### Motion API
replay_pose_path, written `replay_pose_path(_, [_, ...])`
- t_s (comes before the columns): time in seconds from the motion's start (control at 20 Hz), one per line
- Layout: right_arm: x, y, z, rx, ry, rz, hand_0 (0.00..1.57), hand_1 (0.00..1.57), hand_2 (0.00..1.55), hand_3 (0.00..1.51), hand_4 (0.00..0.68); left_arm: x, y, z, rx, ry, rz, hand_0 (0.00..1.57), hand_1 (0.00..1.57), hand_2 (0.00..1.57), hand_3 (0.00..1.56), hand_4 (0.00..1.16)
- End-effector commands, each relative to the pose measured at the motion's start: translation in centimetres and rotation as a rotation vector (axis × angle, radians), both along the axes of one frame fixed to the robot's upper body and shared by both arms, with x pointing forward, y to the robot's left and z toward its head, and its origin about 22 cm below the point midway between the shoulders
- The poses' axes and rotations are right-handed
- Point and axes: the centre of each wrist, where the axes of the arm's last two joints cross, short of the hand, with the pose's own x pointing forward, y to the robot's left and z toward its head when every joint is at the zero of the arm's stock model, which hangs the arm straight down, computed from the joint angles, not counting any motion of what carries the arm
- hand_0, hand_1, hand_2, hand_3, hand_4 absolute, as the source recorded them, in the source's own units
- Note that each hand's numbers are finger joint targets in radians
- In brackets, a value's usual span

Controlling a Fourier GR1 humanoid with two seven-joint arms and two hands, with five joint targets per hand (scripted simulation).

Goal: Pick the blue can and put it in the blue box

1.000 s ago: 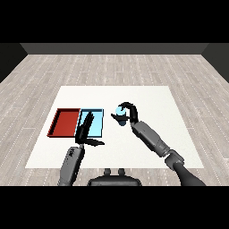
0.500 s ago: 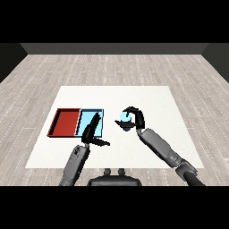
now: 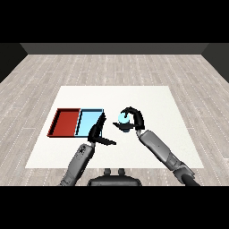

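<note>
A light blue can (image 3: 123,119) is held above the white table, with my right hand (image 3: 133,119) curled round it. The can hangs a little to the right of the light blue tray (image 3: 88,121). The red tray (image 3: 66,122) lies directly left of the blue one, sharing an edge. My left hand (image 3: 97,131) is over the blue tray's right front corner, fingers straight and thumb spread, holding nothing. Both trays look bare inside.
The white table (image 3: 152,103) stretches wide behind and to the right of the trays. Wooden floor surrounds it. My right forearm (image 3: 159,150) crosses the table's front right part.
My right hand has carried the blue can slightly rightward and nearer, not towards the blue tray. My left hand has moved rightward to the tray's right front corner.
</note>
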Motion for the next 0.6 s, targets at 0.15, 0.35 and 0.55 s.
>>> replay_pose_path(0.15, [-0.9,0.9,1.5,-0.012,-0.034,0.035,1.49,1.49,1.47,1.40,0.610,1.3,-1.2,-0.2,-0.019,0.013,0.007,0.00,0.00,0.00,0.00,0.00])
replay_pose_path(0.35, [-0.9,1.6,0.6,-0.006,-0.035,0.035,1.48,1.48,1.47,1.40,0.603,0.3,-0.1,-2.4,-0.055,0.066,-0.007,0.00,0.00,0.00,0.00,0.00])
replay_pose_path(0.55, [-0.3,3.6,0.2,0.019,-0.036,0.060,1.49,1.49,1.46,1.40,0.616,1.3,-3.0,-2.3,-0.025,0.064,-0.002,0.00,0.00,0.00,0.00,0.00])
